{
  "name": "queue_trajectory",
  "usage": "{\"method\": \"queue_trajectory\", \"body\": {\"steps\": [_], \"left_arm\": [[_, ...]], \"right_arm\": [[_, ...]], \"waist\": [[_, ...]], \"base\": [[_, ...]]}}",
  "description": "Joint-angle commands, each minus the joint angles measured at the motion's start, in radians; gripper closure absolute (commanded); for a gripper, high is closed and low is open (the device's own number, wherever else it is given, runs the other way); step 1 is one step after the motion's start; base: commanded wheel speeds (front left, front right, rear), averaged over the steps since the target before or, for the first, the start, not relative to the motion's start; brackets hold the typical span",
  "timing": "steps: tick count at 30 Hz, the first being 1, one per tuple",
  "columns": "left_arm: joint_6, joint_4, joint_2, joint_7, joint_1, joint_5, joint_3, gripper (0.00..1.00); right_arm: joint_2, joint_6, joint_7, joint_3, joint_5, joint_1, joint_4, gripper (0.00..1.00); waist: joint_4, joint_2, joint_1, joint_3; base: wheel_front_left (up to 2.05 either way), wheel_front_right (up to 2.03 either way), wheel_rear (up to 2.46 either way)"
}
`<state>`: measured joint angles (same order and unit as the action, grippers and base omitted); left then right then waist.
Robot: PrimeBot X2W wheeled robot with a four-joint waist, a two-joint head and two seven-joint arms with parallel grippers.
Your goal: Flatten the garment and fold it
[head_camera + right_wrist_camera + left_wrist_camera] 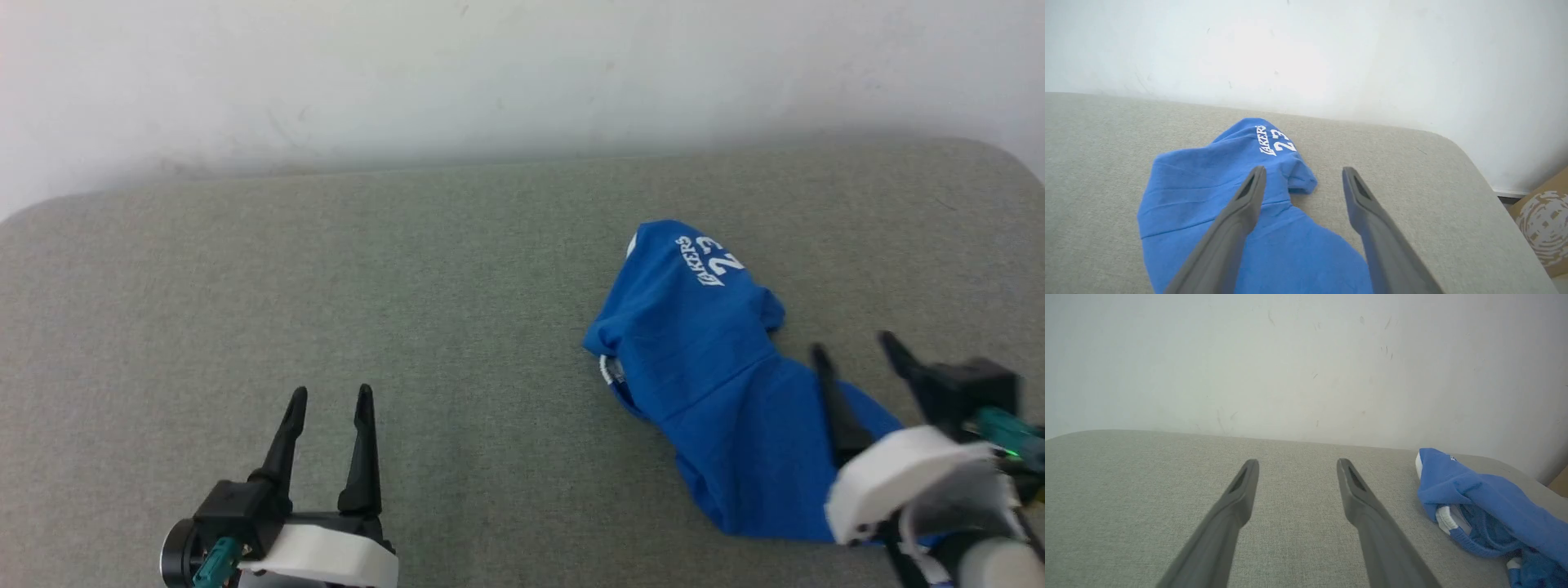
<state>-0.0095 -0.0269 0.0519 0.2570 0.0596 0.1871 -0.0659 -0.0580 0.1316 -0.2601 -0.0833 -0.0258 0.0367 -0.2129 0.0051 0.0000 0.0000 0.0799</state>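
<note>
The garment [702, 359] is a bright blue pair of shorts with white "LAKERS 23" print, lying crumpled and bunched on the right half of the grey cushion [408, 269]. My right gripper [853, 351] hovers over its near right part, open, with nothing between the fingers. The right wrist view shows the garment [1216, 192] under and left of the spread right gripper [1303, 173]. My left gripper [331, 400] is open at the lower left, well away from the cloth. From the left wrist, the garment [1478, 494] lies to the right of the open left gripper [1297, 465], white band showing.
A white wall [490, 73] rises right behind the cushion. The cushion's right edge rounds off [1470, 163], and a brown cardboard box [1543, 228] stands beyond it on the floor.
</note>
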Motion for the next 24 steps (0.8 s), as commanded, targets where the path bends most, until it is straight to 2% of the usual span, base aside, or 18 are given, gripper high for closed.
{"method": "queue_trajectory", "body": {"steps": [1,7,15,16,17,18,24], "left_arm": [[-0.003,0.002,-0.002,0.005,-0.008,0.008,-0.004,0.0],[0.002,-0.002,-0.002,0.005,-0.027,0.022,-0.021,0.0],[0.004,-0.014,-0.002,0.005,-0.047,0.03,-0.035,0.0],[0.006,-0.016,-0.002,0.005,-0.048,0.031,-0.035,0.0],[0.007,-0.017,-0.002,0.005,-0.049,0.032,-0.036,0.0],[0.008,-0.018,-0.002,0.005,-0.048,0.033,-0.036,0.0],[0.016,-0.021,-0.002,0.005,-0.035,0.036,-0.034,0.0]], "right_arm": [[-0.013,-0.001,-0.019,0.056,-0.004,-0.03,-0.003,0.0],[-0.074,-0.001,-0.091,0.246,-0.045,-0.103,0.086,0.0],[-0.167,-0.001,-0.144,0.409,-0.04,-0.192,0.331,0.0],[-0.17,-0.001,-0.135,0.414,-0.039,-0.199,0.356,0.55],[-0.165,-0.001,-0.123,0.411,-0.04,-0.205,0.375,0.8],[-0.161,-0.001,-0.112,0.413,-0.039,-0.21,0.389,1.0],[-0.134,-0.001,-0.016,0.441,-0.065,-0.268,0.375,1.0]], "waist": [[0.019,0.0,0.0,0.015],[0.067,0.0,0.0,0.042],[0.118,0.0,0.0,0.057],[0.123,0.0,0.0,0.055],[0.126,0.0,0.0,0.053],[0.128,0.0,0.0,0.05],[0.125,0.0,0.0,0.024]], "base": [[0.0,0.0,0.0],[0.0,0.0,0.0],[0.0,0.0,0.0],[0.0,0.0,0.0],[0.0,0.0,0.0],[0.0,0.0,0.0],[0.0,0.0,0.0]]}}
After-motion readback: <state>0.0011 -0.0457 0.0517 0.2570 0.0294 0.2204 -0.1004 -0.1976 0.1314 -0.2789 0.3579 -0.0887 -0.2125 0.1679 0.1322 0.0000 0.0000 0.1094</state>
